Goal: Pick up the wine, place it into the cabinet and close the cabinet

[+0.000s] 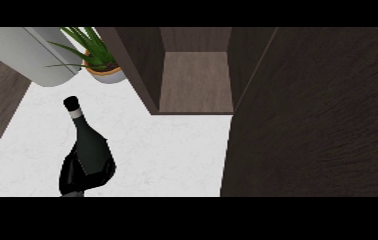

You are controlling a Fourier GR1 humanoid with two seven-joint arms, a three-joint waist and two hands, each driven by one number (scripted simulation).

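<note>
The wine bottle point(85, 134) is dark with a black cap and a white neck band. It leans over the white counter point(177, 154) at the left, neck pointing away from me. My left hand point(81, 176) is curled round its lower body and hides the base. The cabinet point(196, 79) stands open at the back centre, its wooden floor bare. It lies up and to the right of the bottle, well apart from it. The cabinet's open door point(310, 124) fills the right side. My right hand shows nowhere.
A potted green plant point(100, 64) stands at the back left, just left of the cabinet's side wall. A large pale grey cylinder point(37, 54) lies beside it at the far left. A dark strip borders the counter's left edge.
</note>
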